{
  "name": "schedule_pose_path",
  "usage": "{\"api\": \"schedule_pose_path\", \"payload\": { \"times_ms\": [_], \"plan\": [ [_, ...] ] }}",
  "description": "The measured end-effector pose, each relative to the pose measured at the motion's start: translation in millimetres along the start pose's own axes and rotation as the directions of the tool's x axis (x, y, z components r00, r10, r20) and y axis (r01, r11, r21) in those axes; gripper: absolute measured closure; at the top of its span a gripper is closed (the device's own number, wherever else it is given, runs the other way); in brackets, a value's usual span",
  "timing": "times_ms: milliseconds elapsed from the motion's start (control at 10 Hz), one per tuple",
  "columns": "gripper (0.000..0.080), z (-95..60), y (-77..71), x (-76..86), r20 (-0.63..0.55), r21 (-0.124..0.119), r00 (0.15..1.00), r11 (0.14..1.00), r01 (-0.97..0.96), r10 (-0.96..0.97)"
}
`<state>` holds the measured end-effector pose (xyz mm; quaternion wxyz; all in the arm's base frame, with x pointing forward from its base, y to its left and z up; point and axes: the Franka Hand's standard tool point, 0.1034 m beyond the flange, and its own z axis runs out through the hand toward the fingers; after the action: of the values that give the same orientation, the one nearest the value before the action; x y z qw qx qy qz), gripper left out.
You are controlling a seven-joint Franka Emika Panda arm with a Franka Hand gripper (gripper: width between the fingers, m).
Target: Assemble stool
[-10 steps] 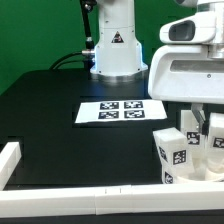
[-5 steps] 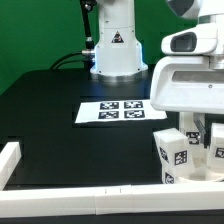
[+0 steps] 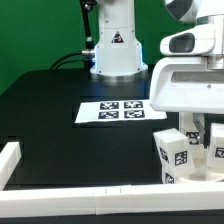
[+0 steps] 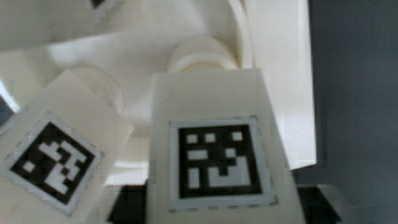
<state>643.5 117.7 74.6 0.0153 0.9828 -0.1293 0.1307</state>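
the gripper (image 3: 203,128) is shown lowered over the cluster of white tagged legs (image 3: 171,152) at the near right of the table (image 3: 45,110), just inside the rail (image 3: 90,205), well right of the marker board (image 3: 113,111). the step in hand is judged to be the setting down of a held leg (image 4: 217,140) among the others, which fills the wrist view directly below the hand; the half-parted jaws are clamped on it. opening the jaws to let go of the leg would be called for next.
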Motion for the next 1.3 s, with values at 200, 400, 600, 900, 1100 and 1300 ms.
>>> {"api": "schedule_pose_path", "payload": {
  "times_ms": [200,400,600,900,1100,1300],
  "plan": [
    [0.0465,0.6,0.1,-0.3,0.000,0.000,1.000,1.000,0.001,-0.001],
    [0.0179,0.2,-0.3,0.3,0.000,0.000,1.000,1.000,0.001,-0.001],
    [0.0158,-10.2,-2.6,11.8,0.034,0.028,0.998,0.998,-0.060,0.059],
    [0.0150,-8.0,4.7,14.9,0.221,0.013,0.967,0.991,-0.131,0.125],
    [0.0150,-1.9,8.2,7.0,0.341,-0.031,0.931,0.992,-0.125,0.128],
    [0.0150,1.6,2.7,5.0,0.334,-0.036,0.933,0.991,-0.131,0.135]
  ]
}}
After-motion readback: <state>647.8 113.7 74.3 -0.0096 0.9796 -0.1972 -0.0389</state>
